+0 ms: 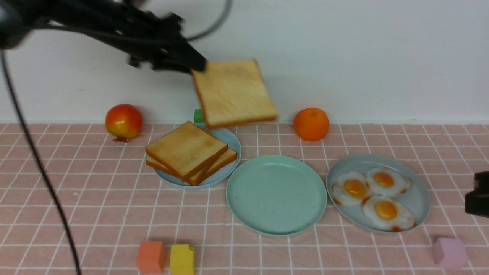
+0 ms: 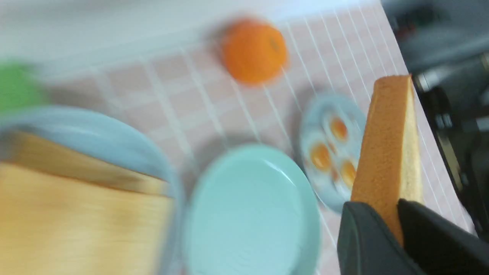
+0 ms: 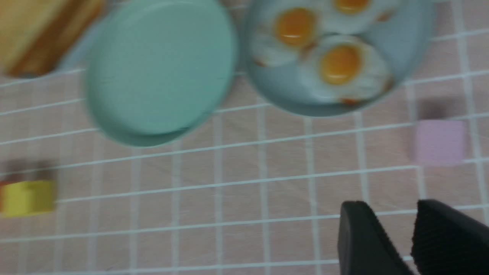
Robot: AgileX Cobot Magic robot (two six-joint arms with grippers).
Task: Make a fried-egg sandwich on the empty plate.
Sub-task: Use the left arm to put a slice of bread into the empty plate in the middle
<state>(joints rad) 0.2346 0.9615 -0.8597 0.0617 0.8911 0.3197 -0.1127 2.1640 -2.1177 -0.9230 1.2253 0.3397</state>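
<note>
My left gripper (image 1: 196, 65) is shut on one edge of a golden toast slice (image 1: 233, 93) and holds it tilted in the air, behind and above the gap between the toast plate and the empty mint-green plate (image 1: 276, 193). In the left wrist view the slice (image 2: 382, 152) stands edge-on between the fingers of that gripper (image 2: 397, 208). More toast slices (image 1: 187, 151) are stacked on a blue-grey plate (image 1: 231, 141). Three fried eggs (image 1: 386, 210) lie on another blue-grey plate (image 1: 418, 198). My right gripper (image 1: 477, 194) is open and empty at the right edge, above bare cloth (image 3: 393, 204).
A red-yellow fruit (image 1: 123, 121), a green block (image 1: 198, 115) and an orange (image 1: 311, 123) sit along the back wall. Orange (image 1: 151, 256) and yellow (image 1: 182, 259) blocks stand at the front, a pink block (image 1: 449, 253) at the front right. A black cable (image 1: 38, 160) hangs at the left.
</note>
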